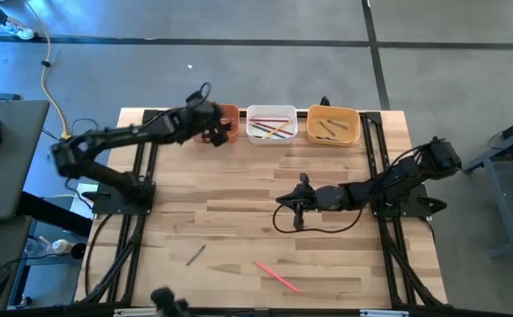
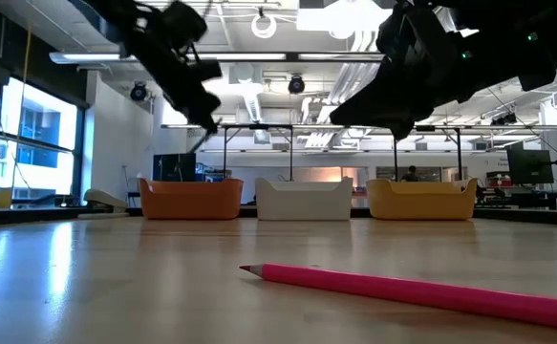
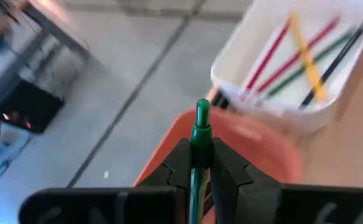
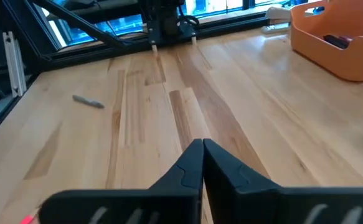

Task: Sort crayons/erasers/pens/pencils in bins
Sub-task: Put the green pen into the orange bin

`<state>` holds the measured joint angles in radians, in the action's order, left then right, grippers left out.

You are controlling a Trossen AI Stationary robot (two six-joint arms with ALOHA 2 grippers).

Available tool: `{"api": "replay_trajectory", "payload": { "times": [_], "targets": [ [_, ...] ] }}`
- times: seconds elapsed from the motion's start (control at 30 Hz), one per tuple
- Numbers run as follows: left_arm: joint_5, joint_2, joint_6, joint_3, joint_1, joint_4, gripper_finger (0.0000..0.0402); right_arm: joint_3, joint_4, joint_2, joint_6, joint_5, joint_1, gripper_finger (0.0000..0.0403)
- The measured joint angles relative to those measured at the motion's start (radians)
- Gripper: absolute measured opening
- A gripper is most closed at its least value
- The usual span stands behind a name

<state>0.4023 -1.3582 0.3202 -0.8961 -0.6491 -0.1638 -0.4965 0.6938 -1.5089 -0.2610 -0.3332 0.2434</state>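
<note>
Pen in hand: a thin green plastic pen (image 3: 200, 140) stands clamped between the fingers of the left gripper (image 1: 214, 132), its tip poking out past them; judged to be carried this way so it can be let fall lengthwise into a tub.
Left gripper position: hovering over the terracotta-orange rounded plastic bin (image 1: 228, 114) at the table's far edge, above its rim in the left wrist view; a drop looks close, not yet made.
Terracotta bin contents: hidden by the gripper from above, so I cannot tell.
White bin: the middle white rounded plastic tub (image 1: 271, 124) holds several thin sticks lying crossed, red, green, yellow and a dark one (image 3: 306, 53).
Yellow-orange bin: the right-hand yellow-orange plastic tub (image 1: 333, 124) holds a few dark and grey sticks.
Right gripper: (image 1: 298, 207) raised well above the middle of the pale wooden table (image 1: 238, 202), fingers pressed fully together with nothing between them; it seems to be waiting.
Loose items: a long pink pencil (image 1: 277, 276) lies near the table's front edge; a short grey stick (image 1: 195, 254) lies well apart from it to the left. Both are judged still to be sorted.
</note>
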Motion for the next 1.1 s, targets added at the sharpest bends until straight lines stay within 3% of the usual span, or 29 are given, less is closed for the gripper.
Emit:
{"api": "replay_trajectory", "payload": {
  "times": [0.2, 0.43, 0.77, 1.1],
  "targets": [
    [-0.047, -0.209, 0.082, -0.117, -0.105, -0.094, 0.0017, 0.0, 0.006, 0.0, 0.008, 0.008, 0.0, 0.0002],
    [-0.121, -0.346, 0.102, -0.162, -0.177, -0.11, 0.0017, -0.001, 0.006, 0.0, 0.016, 0.011, 0.0, 0.0001],
    [-0.123, -0.429, 0.097, -0.182, -0.241, -0.083, 0.0047, -0.001, 0.007, 0.0, 0.018, 0.011, 0.0, 0.0],
    [-0.106, -0.428, 0.085, -0.183, -0.239, -0.069, 0.0088, -0.002, 0.016, 0.0, 0.037, 0.017, 0.0, 0.0]
  ]
}}
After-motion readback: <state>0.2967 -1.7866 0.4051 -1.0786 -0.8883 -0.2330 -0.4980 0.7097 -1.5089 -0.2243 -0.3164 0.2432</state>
